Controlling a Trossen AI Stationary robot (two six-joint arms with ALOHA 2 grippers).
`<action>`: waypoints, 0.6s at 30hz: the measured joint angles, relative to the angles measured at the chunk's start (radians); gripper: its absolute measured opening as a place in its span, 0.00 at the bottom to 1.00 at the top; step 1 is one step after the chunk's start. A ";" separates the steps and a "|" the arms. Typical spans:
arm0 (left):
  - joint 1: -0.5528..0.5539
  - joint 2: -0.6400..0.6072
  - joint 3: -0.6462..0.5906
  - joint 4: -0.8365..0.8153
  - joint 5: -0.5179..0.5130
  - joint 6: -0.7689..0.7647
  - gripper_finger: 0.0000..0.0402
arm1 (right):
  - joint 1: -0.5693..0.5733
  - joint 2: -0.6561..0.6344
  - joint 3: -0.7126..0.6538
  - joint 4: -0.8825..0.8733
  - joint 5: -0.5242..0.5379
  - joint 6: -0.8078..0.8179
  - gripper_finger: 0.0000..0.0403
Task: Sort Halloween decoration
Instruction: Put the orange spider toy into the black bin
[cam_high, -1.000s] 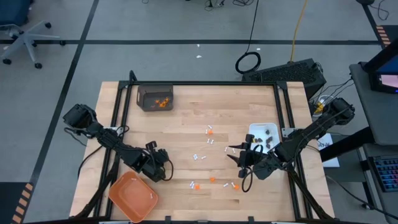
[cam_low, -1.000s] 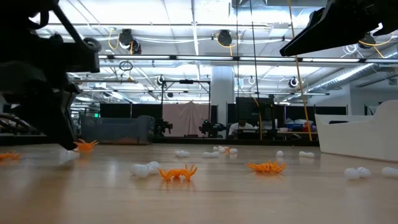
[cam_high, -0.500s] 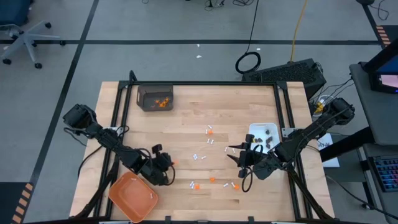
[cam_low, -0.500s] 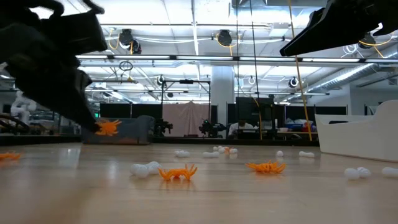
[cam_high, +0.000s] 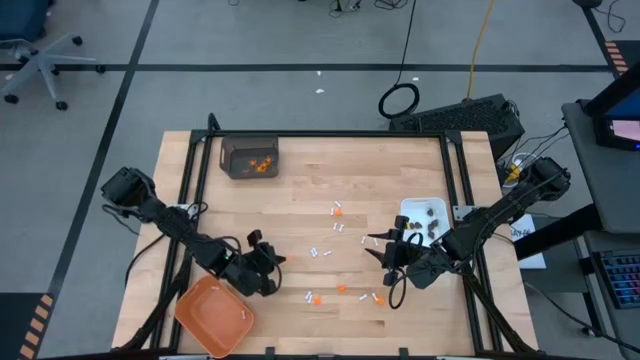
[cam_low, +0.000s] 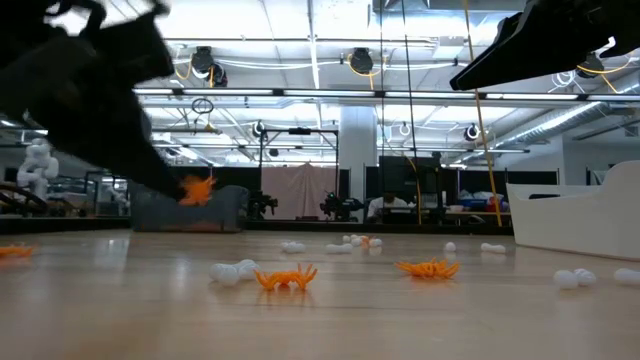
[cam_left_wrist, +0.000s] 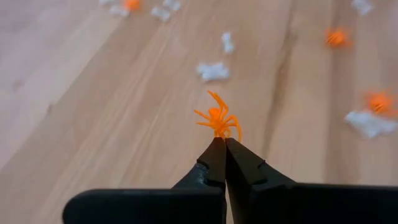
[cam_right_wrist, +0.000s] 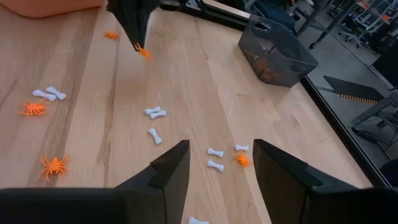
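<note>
The left gripper (cam_left_wrist: 222, 144) is clamped on one orange spider (cam_left_wrist: 217, 120), held by the tips of its fingers and lifted clear of the table (cam_high: 300, 200), over the near left part and just beside the orange tray (cam_high: 213, 317). In the low view the same spider (cam_low: 196, 188) hangs in the air under the dark arm. The right gripper (cam_right_wrist: 216, 163) hovers with its fingers spread and nothing between them, over the right side of the table near the white dish (cam_high: 424, 222).

Judging by how things lie, the sorting is partly done. A dark bin (cam_high: 249, 157) at the far left corner already holds several orange pieces, and the white dish holds a few dark pieces. The orange tray shows one small white bone from above. Still loose on the wood are a handful of orange spiders (cam_right_wrist: 53, 165) and a number of small white bones (cam_right_wrist: 155, 112), scattered across the middle and near right of the table, so a fair share of the work is left.

The pieces are tiny: the orange ones are thin-legged spider shapes, light and springy-looking, and the white ones are stubby bones with knobbed ends. The dark pieces in the dish are too small to make out.
</note>
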 joint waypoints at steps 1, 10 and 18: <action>-0.001 0.000 -0.017 0.001 0.000 -0.022 0.00 | 0.000 0.000 0.000 0.000 0.000 0.000 0.40; -0.002 0.000 -0.118 0.341 -0.023 0.015 0.00 | -0.003 0.000 0.000 0.000 0.000 0.000 0.40; -0.002 0.000 -0.122 0.735 0.045 0.361 0.00 | -0.013 0.000 0.000 0.000 0.000 0.003 0.40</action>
